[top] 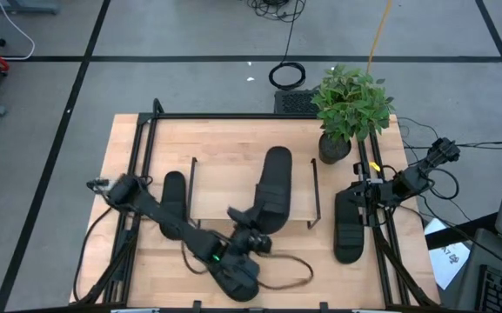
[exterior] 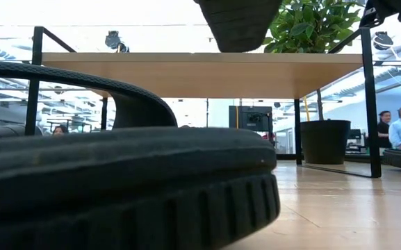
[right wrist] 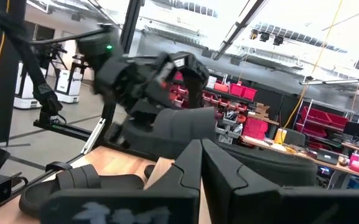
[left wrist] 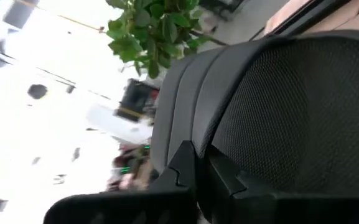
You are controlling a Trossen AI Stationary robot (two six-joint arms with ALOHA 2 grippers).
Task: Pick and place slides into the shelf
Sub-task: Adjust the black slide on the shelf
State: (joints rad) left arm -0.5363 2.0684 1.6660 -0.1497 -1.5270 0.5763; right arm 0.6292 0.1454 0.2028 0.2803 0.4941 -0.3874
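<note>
From above, the left gripper [top: 252, 236] is clamping a sandal [top: 272, 187] lying over the shelf [top: 216, 187]. The table-level camera is showing only its heel end hanging above the board. The right gripper [top: 368, 193] is waiting closed, empty, beside another sandal [top: 349, 224].

From my left wrist camera, the left gripper [left wrist: 195, 163] has its dark fingers pressed together against a black slide [left wrist: 279, 106], whose textured surface and ribbed edge fill the right half of the view. A leafy plant [left wrist: 151, 31] shows beyond.
</note>
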